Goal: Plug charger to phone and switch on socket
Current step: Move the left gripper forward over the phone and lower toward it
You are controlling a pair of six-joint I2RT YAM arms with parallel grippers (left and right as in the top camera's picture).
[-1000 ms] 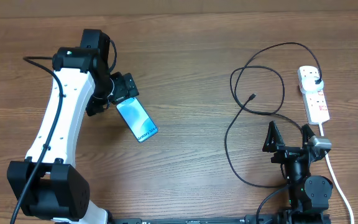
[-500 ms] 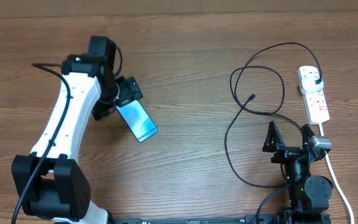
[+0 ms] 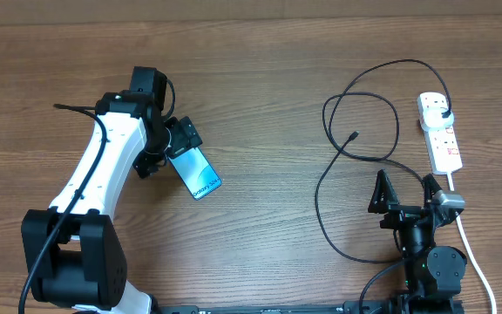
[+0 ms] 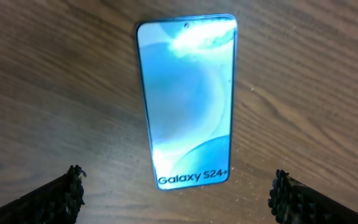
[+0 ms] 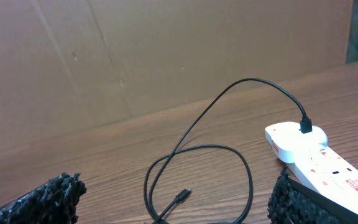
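Observation:
The phone lies flat on the wooden table, light-blue screen up, with dark text at its near end; it fills the left wrist view. My left gripper is open and hovers well above the phone's far end, its fingertips spread wide, not touching. The charger cable loops on the right; its connector tip lies free on the table and shows in the right wrist view. Its plug sits in the white socket. My right gripper is open and empty near the front edge.
The socket's thick white cord runs down the right side past my right arm. A brown cardboard wall stands behind the table. The charger cable loop also reaches down beside my right arm base.
My left arm has swung to the right and brought its gripper closer over the phone. The phone, the cable and the right arm have not moved.

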